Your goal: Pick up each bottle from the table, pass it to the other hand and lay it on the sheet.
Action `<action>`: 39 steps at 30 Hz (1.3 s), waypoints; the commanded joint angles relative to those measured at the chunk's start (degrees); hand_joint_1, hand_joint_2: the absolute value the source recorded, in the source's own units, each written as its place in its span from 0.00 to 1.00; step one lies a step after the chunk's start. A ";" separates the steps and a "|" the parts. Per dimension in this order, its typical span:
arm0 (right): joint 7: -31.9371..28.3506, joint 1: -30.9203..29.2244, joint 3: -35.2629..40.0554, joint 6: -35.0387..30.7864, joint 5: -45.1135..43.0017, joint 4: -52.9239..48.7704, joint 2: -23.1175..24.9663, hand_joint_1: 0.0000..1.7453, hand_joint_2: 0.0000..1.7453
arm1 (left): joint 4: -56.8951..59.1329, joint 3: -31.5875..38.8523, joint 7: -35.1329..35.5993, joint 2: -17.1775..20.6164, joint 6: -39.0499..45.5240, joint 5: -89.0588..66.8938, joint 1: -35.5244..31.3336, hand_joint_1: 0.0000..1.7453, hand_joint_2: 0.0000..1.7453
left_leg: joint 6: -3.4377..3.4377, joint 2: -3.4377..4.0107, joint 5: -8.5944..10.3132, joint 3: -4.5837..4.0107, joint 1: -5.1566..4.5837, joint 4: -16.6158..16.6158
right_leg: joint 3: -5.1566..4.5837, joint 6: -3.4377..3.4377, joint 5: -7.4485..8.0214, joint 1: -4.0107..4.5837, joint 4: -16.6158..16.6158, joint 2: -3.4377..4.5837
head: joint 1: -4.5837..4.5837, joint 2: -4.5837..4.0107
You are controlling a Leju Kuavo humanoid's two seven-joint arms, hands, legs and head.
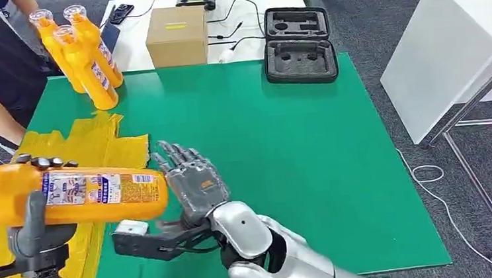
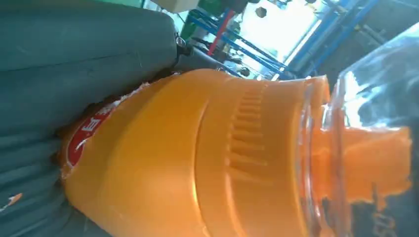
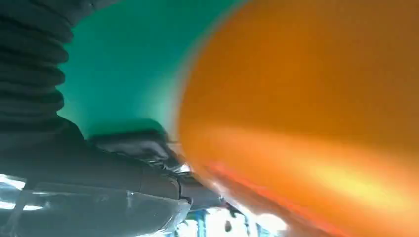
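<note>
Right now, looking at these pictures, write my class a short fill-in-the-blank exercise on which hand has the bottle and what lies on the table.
1. The orange plastic bottle is held by the robot's ____ hand.
2. The right hand is ____, holding nothing.
3. The crumpled sheet on the green mat is ____ in colour.

Missing words: left; open; yellow.

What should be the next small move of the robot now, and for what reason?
Probably lower the left hand and lay the bottle on the yellow sheet. The left hand grips the bottle level above the sheet, and the right hand is open beside the bottle's base, so the pass looks finished.
</note>
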 commanded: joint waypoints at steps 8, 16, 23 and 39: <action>-7.13 12.13 -11.46 -4.73 6.65 -9.77 -5.47 0.00 0.00 | -2.44 8.49 1.33 -3.11 -2.00 -0.63 1.93 1.00 1.00 | -0.18 -0.10 -0.13 0.26 0.09 -0.03 | 0.28 -0.06 -0.11 0.06 -0.07 0.06 | 0.02 0.00; -8.48 18.72 -22.43 -6.33 7.34 -14.11 -7.82 0.00 0.00 | 1.16 12.58 -1.50 -2.38 7.62 -43.87 -6.03 1.00 1.00 | -0.11 -0.43 0.00 0.12 0.07 -0.01 | 0.23 -0.02 -0.08 0.05 -0.08 -0.32 | 0.00 0.00; -11.48 22.10 -28.66 -8.53 2.83 -16.93 -9.57 0.00 0.00 | 12.33 11.93 -3.48 4.41 13.31 -58.86 -10.70 1.00 1.00 | -0.21 -0.44 -0.01 0.34 0.06 -0.11 | 0.44 -0.08 -0.09 0.03 -0.14 -0.25 | 0.00 0.00; -21.98 25.79 -29.59 -16.70 -9.94 -23.59 -11.26 0.00 0.00 | 34.38 1.70 -4.33 7.99 22.13 -85.99 -17.14 1.00 1.00 | -0.11 -0.36 0.03 0.26 -0.02 -0.11 | 0.29 -0.02 -0.06 -0.02 -0.11 -0.26 | 0.02 0.00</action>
